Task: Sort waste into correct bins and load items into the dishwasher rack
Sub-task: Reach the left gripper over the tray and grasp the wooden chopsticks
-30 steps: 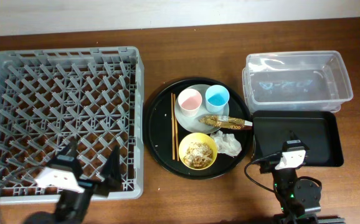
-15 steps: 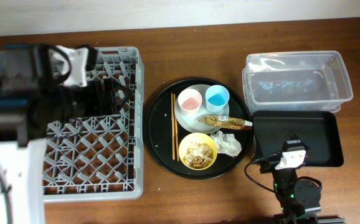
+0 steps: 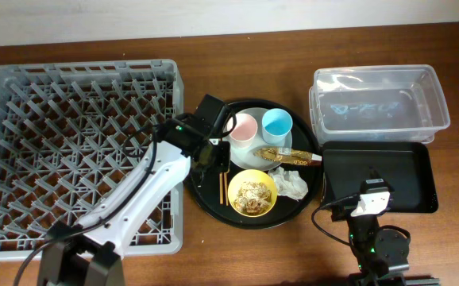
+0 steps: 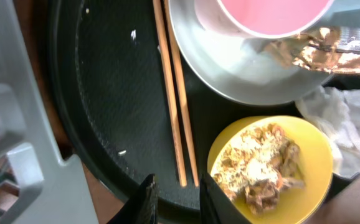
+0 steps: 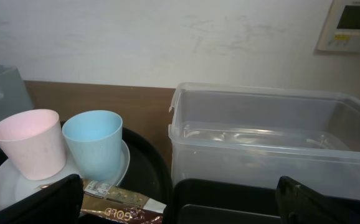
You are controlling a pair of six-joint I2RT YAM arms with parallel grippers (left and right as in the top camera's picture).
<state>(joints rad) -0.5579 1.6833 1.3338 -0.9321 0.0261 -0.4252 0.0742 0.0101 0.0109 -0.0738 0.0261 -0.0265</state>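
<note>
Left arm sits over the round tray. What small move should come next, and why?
Probably lower the left gripper onto the near ends of the chopsticks and close. Its jaws are closing short of those ends, and the chopsticks lie flat, unheld, on the round black tray beside the plate.

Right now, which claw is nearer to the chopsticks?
Left. The left claw is above the chopsticks on the round tray; the right claw is far off, at the black bin.
</note>
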